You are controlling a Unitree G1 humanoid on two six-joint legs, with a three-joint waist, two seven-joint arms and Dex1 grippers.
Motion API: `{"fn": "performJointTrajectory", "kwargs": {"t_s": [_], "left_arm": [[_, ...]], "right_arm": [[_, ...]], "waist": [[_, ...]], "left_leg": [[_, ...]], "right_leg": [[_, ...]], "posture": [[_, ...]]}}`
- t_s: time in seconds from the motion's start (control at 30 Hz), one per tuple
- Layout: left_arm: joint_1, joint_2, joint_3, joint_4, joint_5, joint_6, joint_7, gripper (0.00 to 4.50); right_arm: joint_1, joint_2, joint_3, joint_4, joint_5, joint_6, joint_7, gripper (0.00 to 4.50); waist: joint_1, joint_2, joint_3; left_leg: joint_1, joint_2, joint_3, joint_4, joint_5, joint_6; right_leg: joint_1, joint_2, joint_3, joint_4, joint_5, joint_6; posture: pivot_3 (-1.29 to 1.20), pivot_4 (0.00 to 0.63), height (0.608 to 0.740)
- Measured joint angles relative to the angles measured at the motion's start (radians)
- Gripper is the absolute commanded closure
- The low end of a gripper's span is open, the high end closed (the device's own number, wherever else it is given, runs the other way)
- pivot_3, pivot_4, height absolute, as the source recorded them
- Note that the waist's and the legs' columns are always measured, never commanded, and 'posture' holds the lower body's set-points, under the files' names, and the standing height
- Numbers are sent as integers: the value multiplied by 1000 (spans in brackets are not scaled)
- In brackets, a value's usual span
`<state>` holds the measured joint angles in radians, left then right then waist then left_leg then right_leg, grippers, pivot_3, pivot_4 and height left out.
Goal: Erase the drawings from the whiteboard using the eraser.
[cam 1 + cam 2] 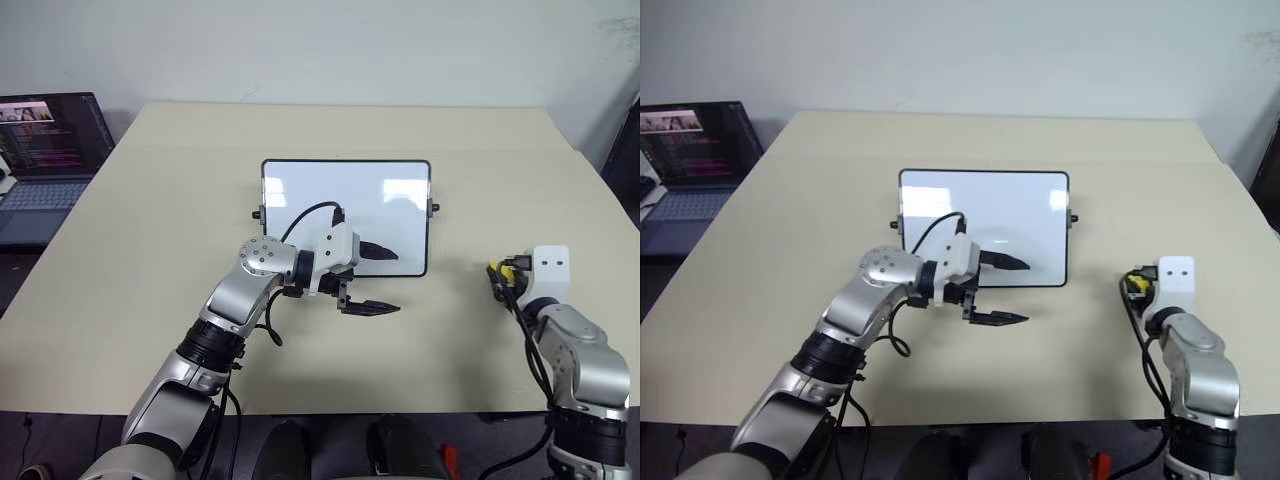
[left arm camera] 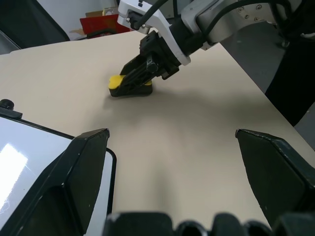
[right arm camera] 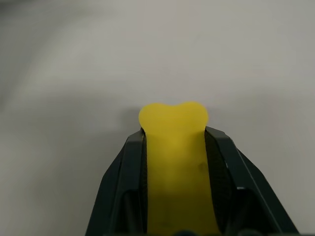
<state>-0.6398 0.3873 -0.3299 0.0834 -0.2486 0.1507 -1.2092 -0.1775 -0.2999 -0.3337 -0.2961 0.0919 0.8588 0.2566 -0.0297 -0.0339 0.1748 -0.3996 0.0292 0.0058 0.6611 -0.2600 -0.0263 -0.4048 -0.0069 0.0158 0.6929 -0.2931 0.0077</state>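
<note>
Beige table [image 1: 150,300], white wall [image 1: 300,50] (laptop [image 1: 45,160] beside).

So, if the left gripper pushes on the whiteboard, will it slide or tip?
The whiteboard lies flat on the smooth table, so it probably slides rather than tips. Its thin frame suggests it is light and easily shifted. The open left gripper, above its near edge, could perhaps steady it while the right gripper wipes with the eraser.

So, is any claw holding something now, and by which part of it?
The right claw holds the yellow eraser by its two long sides, with the front end sticking out. The left claw is open and holds nothing.
</note>
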Motion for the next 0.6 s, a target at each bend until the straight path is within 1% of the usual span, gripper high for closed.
{"fn": "performJointTrajectory", "kwargs": {"t_s": [0.03, 0.07, 0.2, 0.23, 0.3, 0.43, 0.53, 0.6], "left_arm": [[0, 0, 0, 0, 0, 0, 1, 0], [0, 0, 0, -1, 0, 0, 1, 0], [6, 1, 1, -7, 0, 0, 5, 0], [13, 2, 1, -13, 0, 1, 10, 0], [35, 7, 4, -31, 0, 4, 22, 0], [102, 25, 20, -75, 1, 26, 70, 0], [161, 51, 64, -121, 0, 50, 133, 0], [233, 82, 129, -187, -8, 81, 189, 0]], "right_arm": [[0, -2, 0, 7, 4, 0, -2, 2516], [0, -4, 0, 14, 9, 0, -4, 2296], [-1, -8, 0, 27, 18, 0, -14, 934], [-3, -7, 0, 28, 23, 0, -19, 520], [-8, -8, 0, 28, 30, 0, -23, 14], [-12, -7, -1, 16, 44, -16, -44, 14], [-10, -1, -1, -65, 57, -41, -55, 14], [-2, 28, 8, -160, 87, -60, -57, 14]], "waist": [[0, 0, 0], [0, 0, 0], [-1, 0, 0], [-1, 0, 0], [-2, 0, 0], [-2, 0, 0], [-3, 1, 0], [-5, 1, 0]], "left_leg": [[0, 0, 0, 0, 0, 0], [0, 0, 0, 0, 0, 0], [0, 0, 0, 0, 0, 0], [0, 0, 0, 0, 0, 0], [0, 0, 0, 0, 0, 0], [0, 1, 0, 0, 0, 0], [0, 1, 0, 0, 0, 0], [0, 2, 0, -1, 0, 0]], "right_leg": [[0, 0, 0, 0, 0, 0], [0, 0, 0, 0, 0, 0], [0, 0, 0, 0, 0, 0], [0, 0, 0, 0, 0, 0], [0, 0, 0, 0, 0, 0], [0, 0, 0, 0, 0, 0], [0, 0, 0, 0, 0, 0], [0, 0, 0, 0, 0, 0]], "posture": [[0, 150, 740], [0, 150, 740], [0, 150, 740], [0, 150, 740], [0, 150, 740], [0, 150, 740], [0, 150, 740], [0, 150, 740]]}}
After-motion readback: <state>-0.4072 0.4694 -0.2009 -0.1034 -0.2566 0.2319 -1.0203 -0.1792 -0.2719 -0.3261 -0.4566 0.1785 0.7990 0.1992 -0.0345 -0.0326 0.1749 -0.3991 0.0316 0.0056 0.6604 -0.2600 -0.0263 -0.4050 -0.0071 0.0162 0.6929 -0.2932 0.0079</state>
